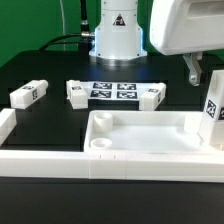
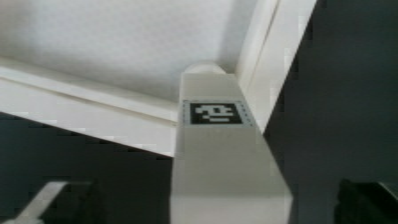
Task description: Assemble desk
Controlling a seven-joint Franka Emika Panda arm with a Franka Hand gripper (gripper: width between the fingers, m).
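Desk top (image 1: pixel 150 135) lying rim-up at 6 o'clock of exterior view, round socket (image 1: pixel 100 143) open in its 9 o'clock corner. Upright leg (image 1: pixel 212 112) standing at top's 3 o'clock corner; seated in a socket or not, can't tell. Gripper (image 2: pixel 214 205) straddling that leg, fingers (image 2: pixel 54 200) spread, gaps on both sides, no squeeze. Arm (image 1: pixel 185 30) hanging at 1 o'clock, wrist pointing down. Behind top, lying flat: far leg (image 1: pixel 28 94) at 9 o'clock, second leg (image 1: pixel 77 92) and third leg (image 1: pixel 150 97) flanking marker board (image 1: pixel 112 91).
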